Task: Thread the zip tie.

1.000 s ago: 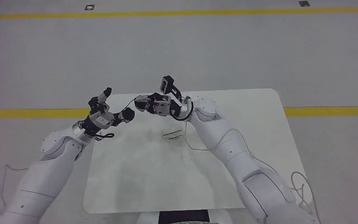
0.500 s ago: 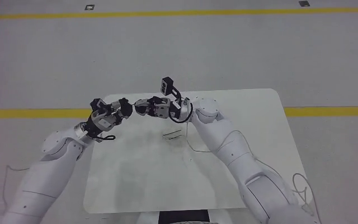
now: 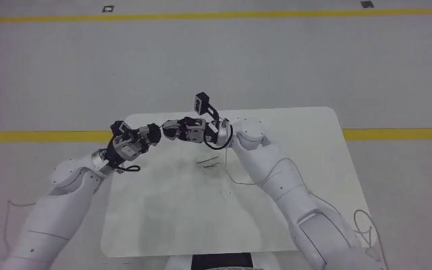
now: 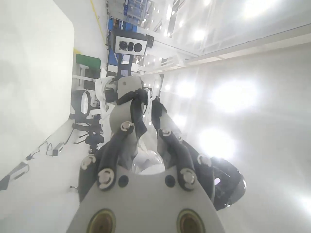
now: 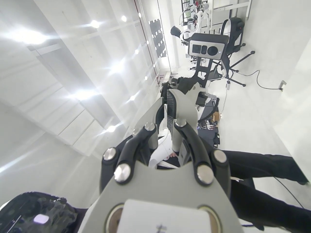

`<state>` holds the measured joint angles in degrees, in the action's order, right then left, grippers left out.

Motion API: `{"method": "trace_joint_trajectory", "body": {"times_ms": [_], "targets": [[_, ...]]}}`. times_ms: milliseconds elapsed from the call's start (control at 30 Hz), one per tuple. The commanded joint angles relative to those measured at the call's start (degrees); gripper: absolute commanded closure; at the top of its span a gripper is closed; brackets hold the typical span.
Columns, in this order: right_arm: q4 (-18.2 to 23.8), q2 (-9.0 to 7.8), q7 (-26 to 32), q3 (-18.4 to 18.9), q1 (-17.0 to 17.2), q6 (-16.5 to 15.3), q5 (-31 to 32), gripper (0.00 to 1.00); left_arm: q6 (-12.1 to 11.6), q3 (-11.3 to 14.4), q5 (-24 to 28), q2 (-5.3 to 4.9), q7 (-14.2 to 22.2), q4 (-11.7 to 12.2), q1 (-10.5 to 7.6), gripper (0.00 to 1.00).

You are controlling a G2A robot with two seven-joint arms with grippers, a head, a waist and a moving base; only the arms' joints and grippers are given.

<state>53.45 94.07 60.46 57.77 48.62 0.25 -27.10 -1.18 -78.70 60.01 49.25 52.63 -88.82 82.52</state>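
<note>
Facing tip to tip over the desk (image 3: 283,202), left pincer (image 4: 147,109) and right pincer (image 5: 165,107) stand narrow, the right apparently nipping the zip tie (image 5: 166,118); a handover to the left seems underway, calling next for the right to open and let go.

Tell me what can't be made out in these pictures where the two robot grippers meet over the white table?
Whether the thin black plastic zip tie is threaded: too thin in the top view; in both wrist views the right gripper and left gripper crowd the meeting point.
Whether the left gripper grips anything: left wrist view, dark parts overlap.
How many thin black strips lie on the white rounded table: top view, too small.
</note>
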Motion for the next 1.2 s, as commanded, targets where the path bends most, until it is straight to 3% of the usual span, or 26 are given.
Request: {"method": "trace_joint_trajectory", "body": {"times_ms": [0,100,300,333,567,600,633,1000,1167], "targets": [[0.07,-0.07,0.0,-0.16,-0.01,0.18,0.1,1.0,0.1,-0.11,-0.11,0.07,0.03,-0.07,0.09,0.87],[0.17,-0.16,0.01,-0.39,0.02,0.41,-0.05,1.0,0.24,-0.31,-0.26,0.17,0.08,-0.16,0.22,0.87],[0.23,-0.34,-0.08,-0.91,-0.15,0.64,0.12,1.0,0.42,-0.72,-0.38,0.39,0.14,-0.33,0.53,0.95],[0.27,-0.36,-0.13,-0.98,-0.16,0.65,0.11,1.0,0.45,-0.79,-0.49,0.41,0.12,-0.33,0.57,1.0],[0.66,-0.51,-0.79,-1.21,0.02,0.5,-0.65,1.0,0.32,-1.5,-1.5,0.56,0.59,-0.3,0.83,1.0],[0.76,-0.52,-0.97,-1.16,0.12,0.4,-0.96,0.36,0.25,-1.65,-1.46,0.58,0.62,-0.25,0.87,1.0],[0.92,-0.55,-1.38,-1.04,0.23,0.27,-1.26,0.0,0.23,-1.85,-1.35,0.61,0.65,-0.21,0.93,1.0],[5.9,-3.02,-3.16,4.35,3.41,-2.05,0.97,0.0,-1.22,-6.66,-1.8,0.41,1.64,0.84,1.42,1.0],[6.78,-3.18,-3.22,4.87,4.08,-2.92,0.51,0.0,-0.61,-6.58,0.91,0.71,3.49,-0.98,0.94,1.0]]}}
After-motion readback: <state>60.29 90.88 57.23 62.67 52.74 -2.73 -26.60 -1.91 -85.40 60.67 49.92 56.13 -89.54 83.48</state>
